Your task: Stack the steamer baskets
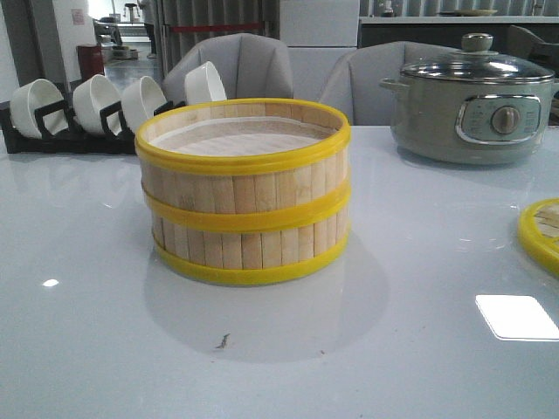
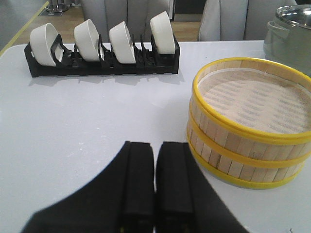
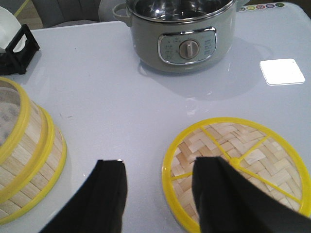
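We see two steamer baskets (image 1: 244, 194) already stacked, one tier on the other, mid-table in the front view, top open with a pale liner inside. Lid (image 3: 235, 167) not on yet: it lies flat on the table (image 1: 87, 332) at about 3 o'clock from the stack, well apart, only its yellow rim showing at the front view's right edge.

Right gripper (image 3: 158, 191) hovers over the lid's near-left part, jaws wide apart, holding nothing; one finger overlaps the lid in view, contact we cannot tell. Left gripper (image 2: 155, 182) sits near the stack at roughly its 8 o'clock, jaws nearly together, empty.

Electric pot (image 1: 472, 105) at 1–2 o'clock behind the stack, bowls in a black rack (image 1: 96, 109) at 10–11 o'clock, both untouched.

We judge tiers done; left: grab lid, cap the stack.
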You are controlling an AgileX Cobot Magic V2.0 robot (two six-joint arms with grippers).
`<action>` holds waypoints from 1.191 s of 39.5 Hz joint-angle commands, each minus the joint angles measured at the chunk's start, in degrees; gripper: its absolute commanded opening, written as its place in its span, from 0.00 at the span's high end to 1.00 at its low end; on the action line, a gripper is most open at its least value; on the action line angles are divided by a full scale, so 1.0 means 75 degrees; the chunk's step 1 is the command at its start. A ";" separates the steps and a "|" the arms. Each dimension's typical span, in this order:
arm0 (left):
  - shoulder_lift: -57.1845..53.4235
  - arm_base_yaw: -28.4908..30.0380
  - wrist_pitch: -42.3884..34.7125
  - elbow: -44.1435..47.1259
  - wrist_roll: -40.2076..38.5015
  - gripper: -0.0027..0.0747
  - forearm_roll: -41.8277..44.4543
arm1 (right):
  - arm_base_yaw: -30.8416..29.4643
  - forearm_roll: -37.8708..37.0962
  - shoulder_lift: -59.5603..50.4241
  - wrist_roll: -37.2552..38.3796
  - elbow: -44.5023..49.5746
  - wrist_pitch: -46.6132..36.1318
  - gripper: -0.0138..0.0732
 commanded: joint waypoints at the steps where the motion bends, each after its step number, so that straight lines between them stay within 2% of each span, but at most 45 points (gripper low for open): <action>1: 0.0046 0.0014 -0.0575 -0.0229 -0.0065 0.85 -0.0023 | -0.0008 -0.0066 -0.0014 -0.0034 -0.0248 -0.0595 0.34; 13: 0.0046 0.0014 -0.0655 -0.0229 -0.0065 0.85 -0.0023 | -0.0008 -0.0066 -0.0014 -0.0034 -0.0245 -0.0594 0.35; 15: 0.0046 0.0014 -0.0655 -0.0229 -0.0065 0.85 -0.0023 | -0.0008 -0.0066 -0.0014 -0.0034 -0.0245 -0.0586 0.37; 23: 0.0046 0.0014 -0.0655 -0.0229 -0.0065 0.85 -0.0023 | -0.0008 -0.0066 -0.0014 -0.0034 -0.0245 -0.0372 0.71; 26: 0.0046 0.0014 -0.0655 -0.0229 -0.0065 0.85 -0.0023 | -0.0008 -0.0066 -0.0014 -0.0034 -0.0245 -0.0366 0.79; 37: 0.0046 0.0014 -0.0655 -0.0229 -0.0065 0.85 -0.0023 | -0.0008 -0.0066 -0.0014 -0.0034 -0.0245 -0.0089 0.76; 39: 0.0046 0.0014 -0.0655 -0.0229 -0.0065 0.85 -0.0023 | -0.0008 -0.0066 -0.0014 -0.0034 -0.0245 0.0055 0.70; 44: 0.0046 0.0014 -0.0655 -0.0229 -0.0065 0.85 -0.0023 | -0.0008 -0.0066 -0.0014 -0.0034 -0.0245 0.0414 0.44; 47: 0.0046 0.0014 -0.0655 -0.0229 -0.0065 0.85 -0.0023 | -0.0008 -0.0066 -0.0014 -0.0034 -0.0245 0.0614 0.38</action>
